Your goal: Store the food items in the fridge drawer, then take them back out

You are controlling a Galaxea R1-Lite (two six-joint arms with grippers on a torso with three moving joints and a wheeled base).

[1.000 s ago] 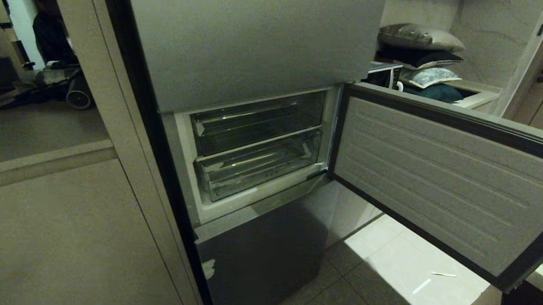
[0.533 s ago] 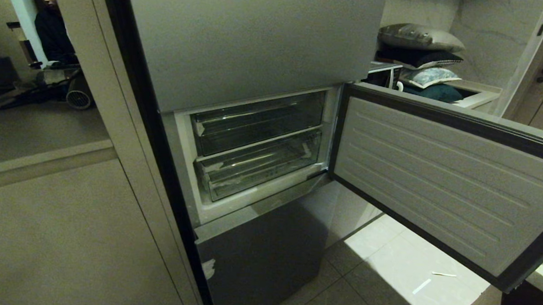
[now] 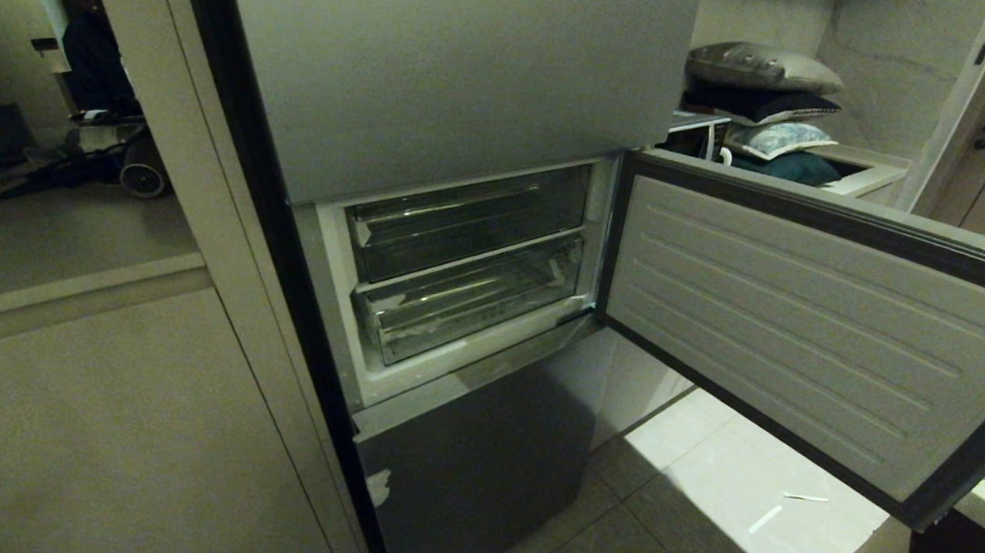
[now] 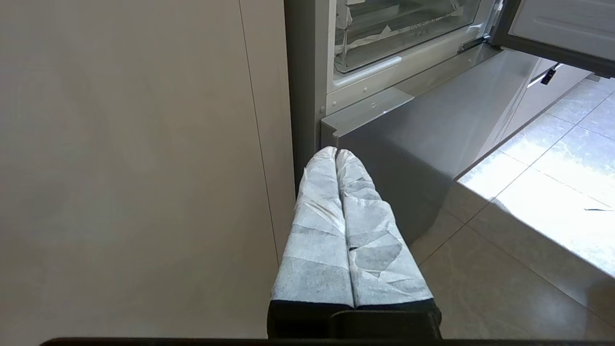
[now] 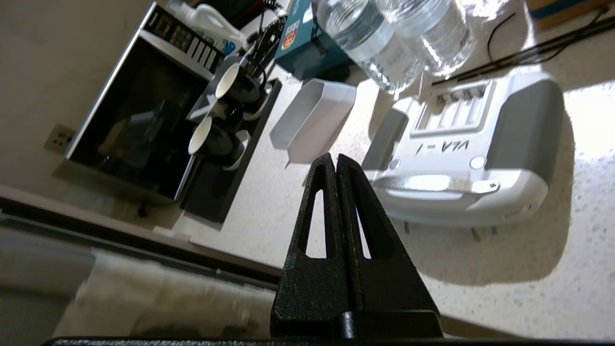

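Note:
The fridge drawer [image 3: 466,304], a clear bin with white tape scraps at its front corners, sits pushed in below a darker smoky bin [image 3: 461,225]; its front also shows in the left wrist view [image 4: 399,29]. No food items are in view. My left gripper [image 4: 335,153] hangs low beside the fridge's lower front, its taped fingers shut and empty. My right gripper [image 5: 335,158] is shut with nothing in it, over a speckled countertop [image 5: 504,269]. Neither gripper shows in the head view.
The compartment door [image 3: 790,323] stands swung open to the right over the tiled floor [image 3: 699,485]. A cabinet panel [image 3: 120,418] flanks the fridge's left. On the countertop are a white-grey appliance [image 5: 471,144], water bottles [image 5: 384,43], a white tray [image 5: 312,120] and a microwave [image 5: 139,120].
A person in the far-left background has shifted. The fridge, its open door and both bins stand as before.

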